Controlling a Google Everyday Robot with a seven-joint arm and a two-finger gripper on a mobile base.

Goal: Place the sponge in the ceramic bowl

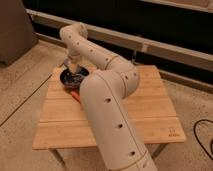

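Our gripper (73, 66) hovers over the bowl (65, 80); we cannot tell its grip. No sponge is to be seen on the counter (150, 110) alongside.

No text, label or number was legible. A small dark mark (173, 134) stood on the table (150, 107) at its near right corner, too small to read. The gripper (73, 65) hung over the ceramic bowl (63, 78), far left.

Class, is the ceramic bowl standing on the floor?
No, the ceramic bowl sits on the wooden table near a far corner, with the tool just above it.
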